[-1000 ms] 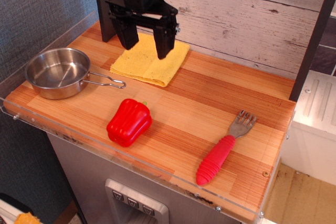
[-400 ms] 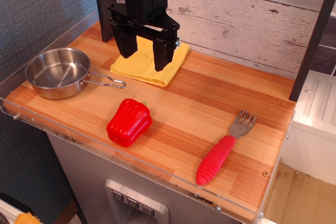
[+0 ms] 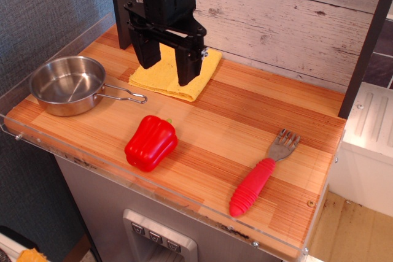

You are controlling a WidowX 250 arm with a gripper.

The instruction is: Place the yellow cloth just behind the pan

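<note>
Hovering low over the yellow cloth [image 3: 172,77], the hand [image 3: 164,70] has its two dark fingers spread, one toward the cloth's left edge and the other further right, so that they straddle the fabric for a pinch; whether the tips touch it cannot be told. The cloth lies folded flat at the far side of the table [image 3: 245,121], near the wooden back wall, to the right of the pan [image 3: 66,84] and somewhat farther back. The pan sits at the left edge with its wire handle pointing right. The bare wood on the pan's far side looks reachable by a short leftward carry.
</note>
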